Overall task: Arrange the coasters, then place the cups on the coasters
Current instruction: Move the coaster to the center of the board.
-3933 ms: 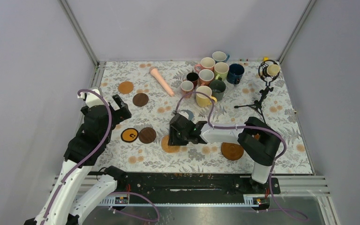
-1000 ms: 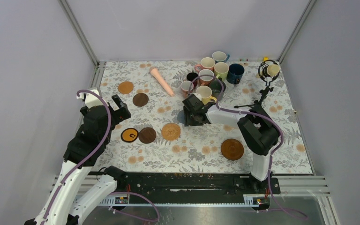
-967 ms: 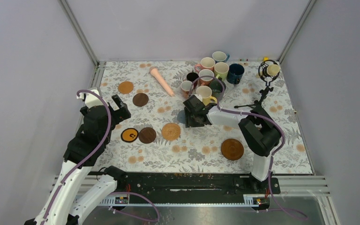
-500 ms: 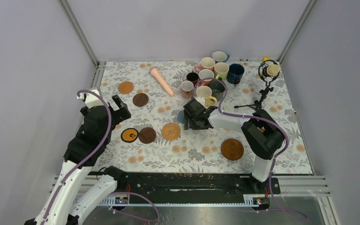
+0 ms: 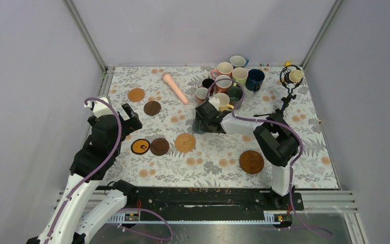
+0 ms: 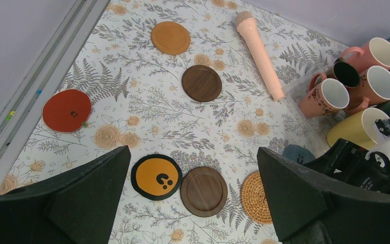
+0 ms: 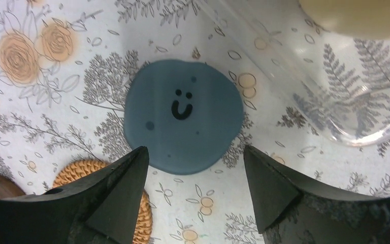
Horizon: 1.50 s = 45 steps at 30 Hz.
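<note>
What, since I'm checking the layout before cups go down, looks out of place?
A long pink tapered stick lies among the coasters, and a small tripod microphone stands at the far right; neither is a coaster or cup.

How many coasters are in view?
8. Far left: orange, dark brown. Left edge: red. Middle row: yellow-black, second dark brown, woven. Under the right claw: grey-blue. Near right: ringed brown. Others may be hidden.

Table (image 5: 103,81) covered with white floral-print cloth (image 5: 208,168): orange roses, grey ferns. Plain lavender-grey walls (image 5: 203,30) behind the table and on both sides. Aluminium posts (image 5: 85,34) rise from its far corners. Black rail (image 5: 198,198) along its near edge. Light soft, even.
</note>
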Tool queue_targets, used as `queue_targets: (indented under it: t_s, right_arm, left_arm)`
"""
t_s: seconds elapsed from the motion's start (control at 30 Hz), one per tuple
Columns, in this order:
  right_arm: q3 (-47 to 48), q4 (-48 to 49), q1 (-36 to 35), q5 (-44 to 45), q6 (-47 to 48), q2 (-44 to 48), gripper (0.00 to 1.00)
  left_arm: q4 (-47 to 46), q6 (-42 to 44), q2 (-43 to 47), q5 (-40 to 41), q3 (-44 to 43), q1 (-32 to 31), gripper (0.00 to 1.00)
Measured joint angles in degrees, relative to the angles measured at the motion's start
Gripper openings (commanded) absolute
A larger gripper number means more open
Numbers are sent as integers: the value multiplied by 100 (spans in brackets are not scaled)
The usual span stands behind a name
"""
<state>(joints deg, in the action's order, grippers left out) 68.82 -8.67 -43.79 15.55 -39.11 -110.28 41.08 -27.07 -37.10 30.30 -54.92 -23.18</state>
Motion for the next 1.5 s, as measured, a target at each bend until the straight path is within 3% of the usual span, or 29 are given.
queue_targets:
  t_s: [0.37,1.5]
  right_arm:
    - [411,42,35,-151,0,-315,69]
    - [1856,-160,28,-1025,-199,-1287,66]
  left_arm:
    - [0,0,0,0,0,0,99]
    - [0,-2,0,-31,0,0,99]
